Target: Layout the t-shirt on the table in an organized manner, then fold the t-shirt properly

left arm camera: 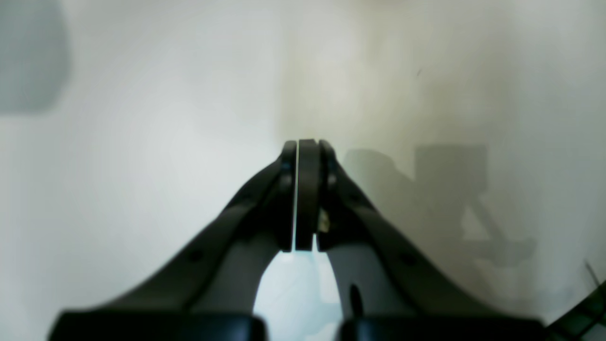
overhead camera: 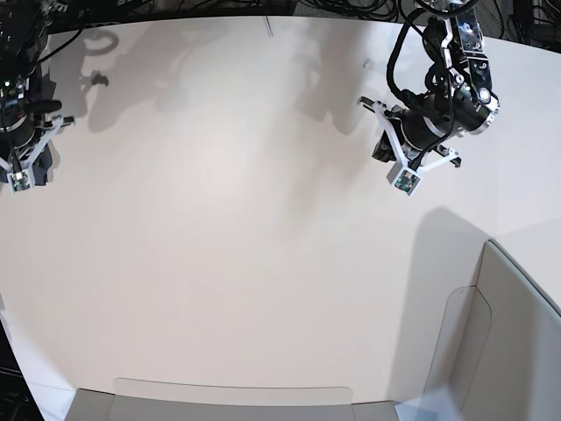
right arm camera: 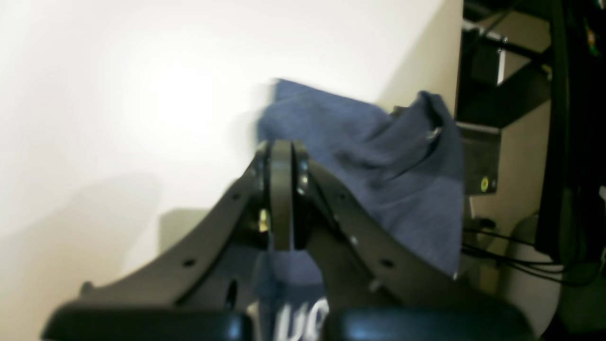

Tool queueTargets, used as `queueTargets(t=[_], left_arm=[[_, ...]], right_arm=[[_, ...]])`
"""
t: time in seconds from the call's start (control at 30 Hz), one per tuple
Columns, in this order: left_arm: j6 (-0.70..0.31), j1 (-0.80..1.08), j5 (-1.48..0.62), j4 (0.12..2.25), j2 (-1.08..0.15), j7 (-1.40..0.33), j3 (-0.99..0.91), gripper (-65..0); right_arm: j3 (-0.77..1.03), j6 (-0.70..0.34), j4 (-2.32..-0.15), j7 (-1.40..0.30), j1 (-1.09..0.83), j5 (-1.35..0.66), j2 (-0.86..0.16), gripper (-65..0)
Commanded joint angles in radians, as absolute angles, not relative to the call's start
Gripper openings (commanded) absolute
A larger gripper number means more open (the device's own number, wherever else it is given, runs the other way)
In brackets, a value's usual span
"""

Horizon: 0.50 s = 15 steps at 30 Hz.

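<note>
My right gripper [right arm camera: 281, 156] is shut above the t-shirt [right arm camera: 393, 180], dark navy-grey cloth that bunches behind and under the fingers. White letters on the cloth show between the finger bases. In the base view this gripper [overhead camera: 17, 179] sits at the table's far left edge, and the t-shirt [overhead camera: 42, 163] is only a dark patch beside it. My left gripper [left arm camera: 307, 151] is shut with nothing in it, high over the bare off-white table [left arm camera: 142, 142]. In the base view the left gripper [overhead camera: 405, 181] hangs at the upper right of the table [overhead camera: 228, 219].
Pale translucent panels stand along the front edge [overhead camera: 228, 399] and the right side [overhead camera: 513, 333]. A black frame with cables [right arm camera: 521, 142] lies just past the table edge by the right gripper. A blurred grey patch [left arm camera: 28, 57] shows at the far left of the left wrist view.
</note>
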State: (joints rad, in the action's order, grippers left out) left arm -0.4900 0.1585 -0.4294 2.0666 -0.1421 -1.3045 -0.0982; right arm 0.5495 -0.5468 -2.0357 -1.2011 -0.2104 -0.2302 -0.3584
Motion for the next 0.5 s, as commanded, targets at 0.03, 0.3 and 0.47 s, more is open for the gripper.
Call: queueTargets(t=[0.03, 0.3, 0.47], left_arm=[[-0.492, 0.168, -0.433, 2.078, -0.148, -1.299, -0.102, -65.0], [-0.492, 0.266, -0.433, 2.081, -0.148, -1.303, -0.104, -65.0], [-0.492, 0.363, -0.433, 2.091, -0.151, -1.319, -0.104, -65.0]], right_arm=[[0.561, -0.542, -2.057, -1.19, -0.213, -0.232, -0.351, -65.0], [0.564, -0.542, -2.057, -1.191, -0.38, -0.381, -0.369, -65.0], [0.565, -0.542, -2.058, -1.191, -0.539, -0.509, -0.398, -65.0]])
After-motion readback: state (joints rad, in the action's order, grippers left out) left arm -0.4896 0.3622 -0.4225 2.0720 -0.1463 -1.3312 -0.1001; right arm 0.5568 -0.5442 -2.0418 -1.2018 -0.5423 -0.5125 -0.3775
